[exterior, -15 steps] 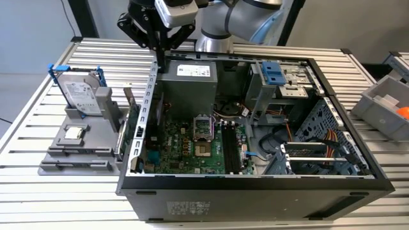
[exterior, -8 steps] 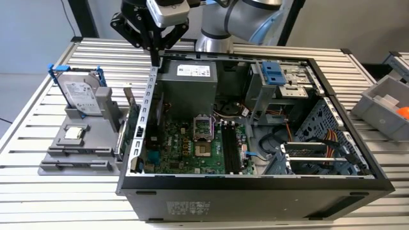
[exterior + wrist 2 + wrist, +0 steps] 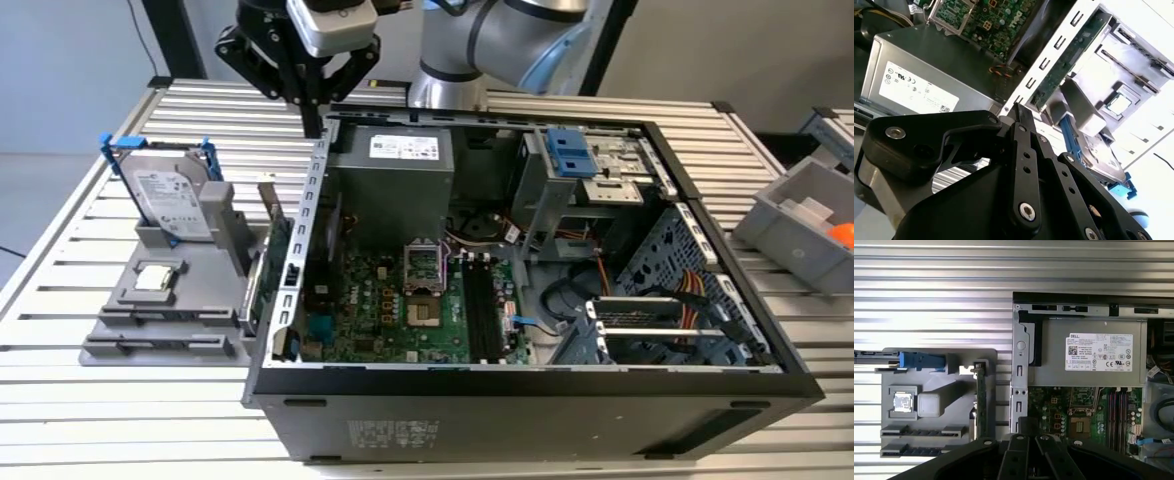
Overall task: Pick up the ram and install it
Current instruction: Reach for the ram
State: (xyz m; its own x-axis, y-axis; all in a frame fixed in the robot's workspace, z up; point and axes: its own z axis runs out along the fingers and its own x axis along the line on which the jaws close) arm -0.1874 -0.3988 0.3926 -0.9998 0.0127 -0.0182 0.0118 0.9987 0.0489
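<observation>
My gripper [image 3: 315, 128] hangs above the back corner of the open computer case [image 3: 534, 385], over its side wall. Its fingers are shut with nothing between them; in both wrist views they meet at the tip [image 3: 1021, 114] [image 3: 1027, 424]. A grey holder [image 3: 120, 290] [image 3: 954, 405] lies on the table at the exterior view's left. Two long dark narrow strips [image 3: 147, 318] [image 3: 924, 431] run along its front slots. I cannot tell whether either is the ram or an empty slot. The motherboard's black memory slots [image 3: 477, 310] [image 3: 1116, 412] lie inside the case.
The holder also carries a silver hard drive in a blue frame [image 3: 171, 200], an upright green card [image 3: 276, 255] [image 3: 982, 400] and a square chip [image 3: 156, 277]. A grey power supply [image 3: 394, 170] fills the case's back. A grey bin [image 3: 807, 215] stands at the exterior view's right.
</observation>
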